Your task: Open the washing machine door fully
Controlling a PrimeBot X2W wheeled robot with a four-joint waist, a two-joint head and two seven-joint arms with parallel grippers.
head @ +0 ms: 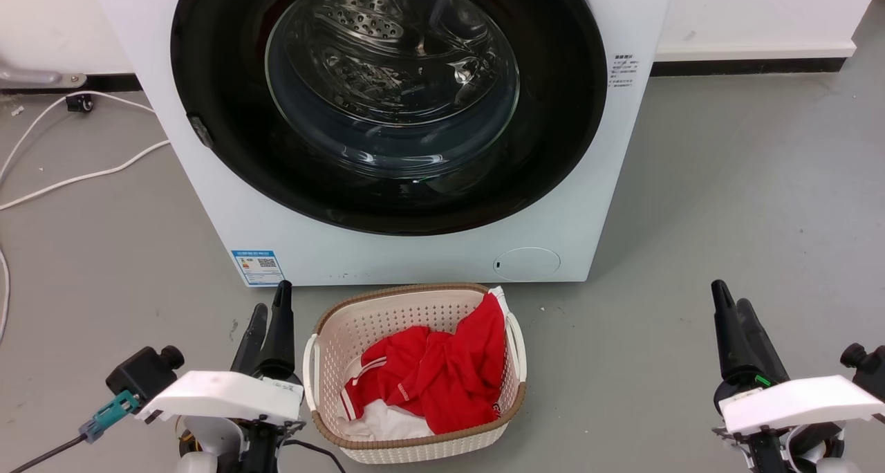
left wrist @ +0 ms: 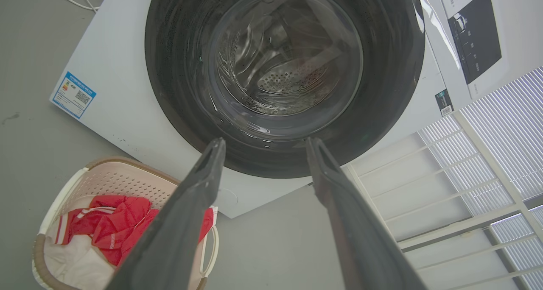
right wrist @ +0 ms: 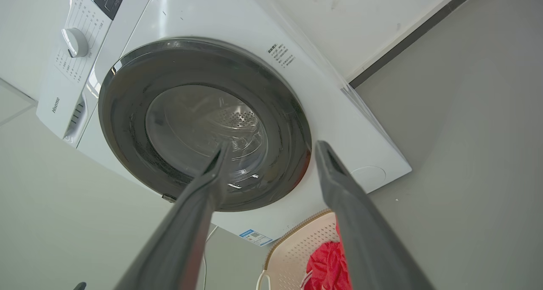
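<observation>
The washing machine door (head: 561,113) seems shut against the washing machine (head: 228,210). The left gripper (head: 271,297) and right gripper (head: 732,294) hover well short of it, fingers spread.

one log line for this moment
washing machine door shut | left end effector open, off door | right end effector open, off door

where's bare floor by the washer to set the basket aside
Bare floor right of the washer, out to the wall, and between basket and right gripper. Crowded: cables left of the washer; the basket sits right below the door.
</observation>
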